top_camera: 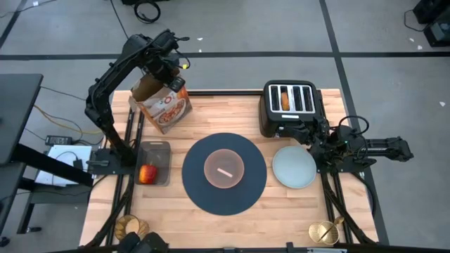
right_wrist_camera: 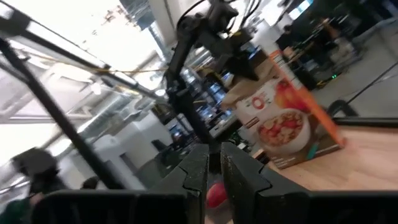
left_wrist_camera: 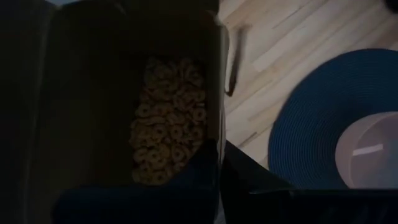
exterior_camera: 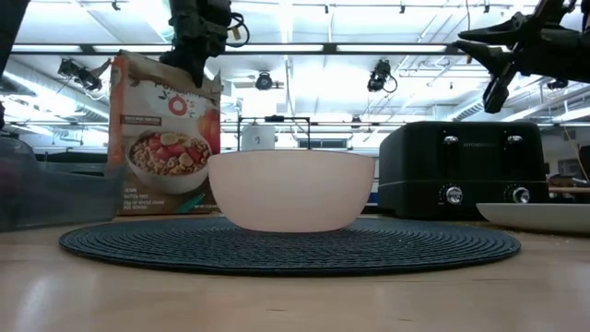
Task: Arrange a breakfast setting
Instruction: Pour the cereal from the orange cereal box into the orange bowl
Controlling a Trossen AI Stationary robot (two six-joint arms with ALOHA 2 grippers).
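An open cereal box stands at the far left of the table, with cereal rings showing inside it. My left gripper is above the box, pointing down, shut on its top edge. A pink bowl sits in the middle of the round navy placemat. The pale plate lies just right of the mat. A red apple rests in a clear tray on the left. My right gripper is slightly open and raised by the toaster, holding nothing. My left gripper has the rim of the cereal box's side wall at the open top, on the side facing the placemat. One finger is inside the box and one outside. The fingers come from above, pointing down. The box stands on the table.
The black toaster at the far right has a bagel in one slot. Gold-coloured items lie at the near edge, left and right. Bare wood shows in front of the placemat.
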